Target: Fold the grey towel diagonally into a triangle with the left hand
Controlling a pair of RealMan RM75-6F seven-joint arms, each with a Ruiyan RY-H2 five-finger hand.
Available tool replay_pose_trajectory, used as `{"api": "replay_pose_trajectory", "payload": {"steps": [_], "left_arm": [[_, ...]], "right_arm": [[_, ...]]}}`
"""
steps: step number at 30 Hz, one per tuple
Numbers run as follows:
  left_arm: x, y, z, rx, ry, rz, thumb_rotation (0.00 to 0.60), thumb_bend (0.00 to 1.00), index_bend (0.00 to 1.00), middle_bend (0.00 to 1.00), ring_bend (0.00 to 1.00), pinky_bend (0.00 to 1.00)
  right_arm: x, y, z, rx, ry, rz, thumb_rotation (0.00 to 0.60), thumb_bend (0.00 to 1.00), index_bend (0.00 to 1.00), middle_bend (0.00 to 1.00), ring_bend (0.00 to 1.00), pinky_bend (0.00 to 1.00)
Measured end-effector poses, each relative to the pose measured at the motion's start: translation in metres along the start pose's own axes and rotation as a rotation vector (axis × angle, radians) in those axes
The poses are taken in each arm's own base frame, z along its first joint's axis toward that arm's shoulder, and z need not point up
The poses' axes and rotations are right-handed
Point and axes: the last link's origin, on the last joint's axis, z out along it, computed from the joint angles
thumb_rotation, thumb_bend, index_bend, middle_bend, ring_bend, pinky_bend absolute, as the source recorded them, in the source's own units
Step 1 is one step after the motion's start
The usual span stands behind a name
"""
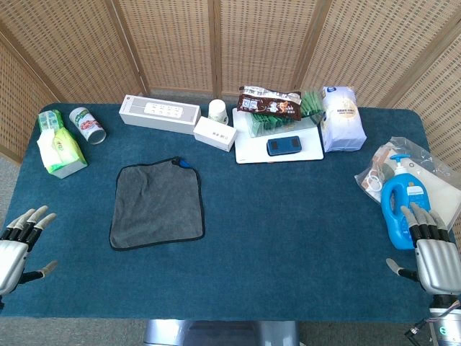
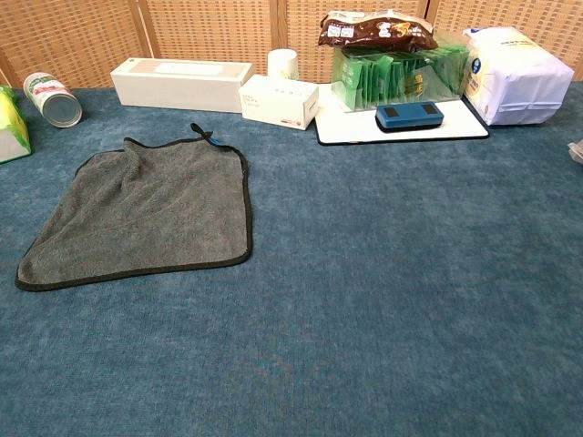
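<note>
The grey towel (image 1: 157, 206) (image 2: 146, 213) lies flat and unfolded on the blue table, left of centre, with a black hem and a small blue loop at its far right corner. My left hand (image 1: 20, 245) rests at the table's near left edge, fingers apart and empty, well to the left of the towel. At the near right edge, my right hand (image 1: 432, 254) is also empty with its fingers spread, just beside the blue bottle (image 1: 402, 202). Neither hand shows in the chest view.
Along the back stand a green tissue pack (image 1: 60, 150), a can (image 1: 88, 125), a long white box (image 1: 158, 113), a small white box (image 1: 215, 133), a cup (image 1: 218, 110) and a white tray (image 1: 252, 150) with a snack bag, green packets and a blue case. A white bag (image 1: 341, 118) sits right.
</note>
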Motion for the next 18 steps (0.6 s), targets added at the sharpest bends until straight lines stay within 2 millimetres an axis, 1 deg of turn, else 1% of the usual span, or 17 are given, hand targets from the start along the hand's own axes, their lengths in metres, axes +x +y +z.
{"api": "replay_pose_trajectory", "payload": {"steps": [10,14,18], "left_arm": [[-0.001,0.0,0.001,-0.001,-0.003,0.004,0.6,0.24,0.1,0.06,0.01,0.15],[-0.001,0.0,0.012,-0.005,-0.001,0.001,0.6,0.24,0.11,0.06,0.01,0.15],[-0.001,0.002,0.028,-0.013,-0.01,0.004,0.6,0.24,0.11,0.05,0.01,0.15]], "right_arm": [[0.001,-0.001,-0.001,0.005,-0.006,0.013,0.6,0.0,0.03,0.0,0.0,0.0],[0.002,0.0,0.0,0.0,-0.013,0.03,0.6,0.0,0.03,0.0,0.0,0.0],[0.001,0.001,0.002,-0.006,-0.024,0.036,0.6,0.0,0.03,0.0,0.0,0.0]]}}
